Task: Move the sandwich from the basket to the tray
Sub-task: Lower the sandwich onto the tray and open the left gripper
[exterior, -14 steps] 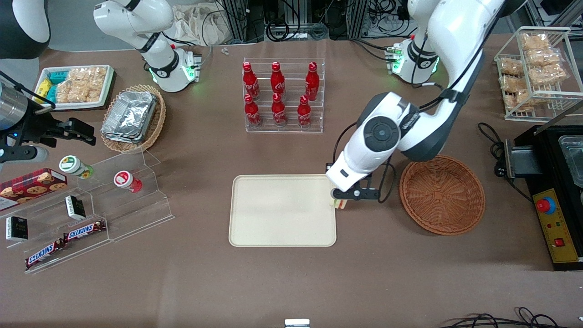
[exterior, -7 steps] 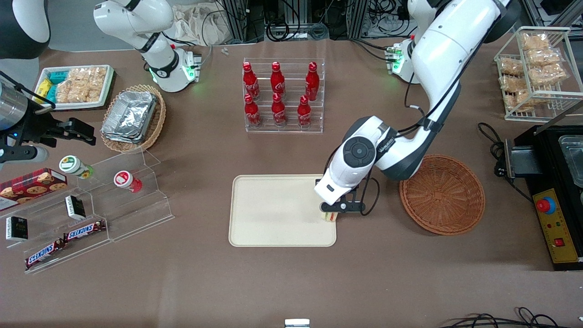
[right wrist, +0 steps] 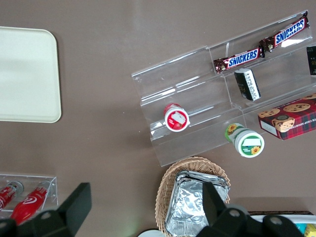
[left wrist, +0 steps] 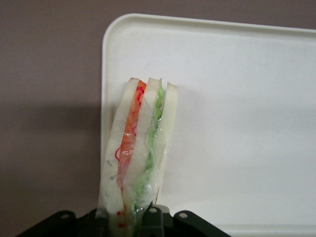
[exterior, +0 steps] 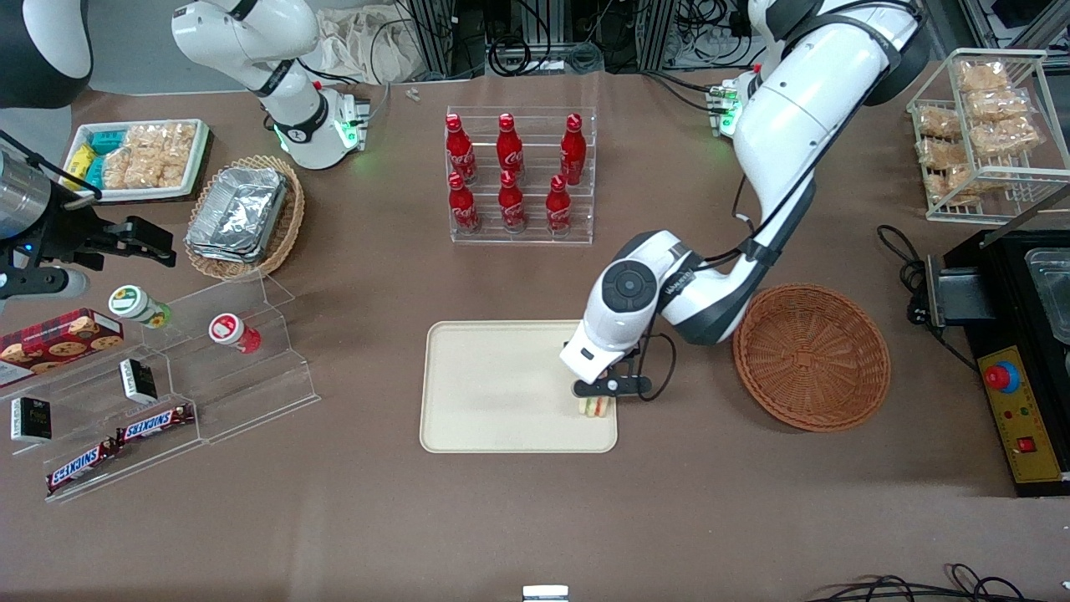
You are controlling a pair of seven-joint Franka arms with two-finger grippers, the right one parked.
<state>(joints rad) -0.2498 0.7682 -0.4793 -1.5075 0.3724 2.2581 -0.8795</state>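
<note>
The sandwich [left wrist: 140, 148] is pinched between the jaws of the gripper [exterior: 597, 400] and is held above the tray [exterior: 493, 393] near the tray's edge toward the basket [exterior: 811, 357], which is seen well apart on the table [exterior: 535, 518].

The black two-finger gripper [exterior: 598, 400] hangs over the large cream-beige rectangular tray [exterior: 493, 393] near the end closest to the round reddish-brown wicker basket [exterior: 811, 357], clamped on the clear-wrapped triangular white-bread sandwich [exterior: 595, 407], and most of the tray's flat surface toward the parked arm's end lies bare. The brown table [exterior: 669, 502] nearer the front camera than tray and basket is open, as is the strip between them. Farther from the camera, the clear acrylic rack of red bottles [exterior: 518, 176] stands upright, well apart from the tray.
</note>
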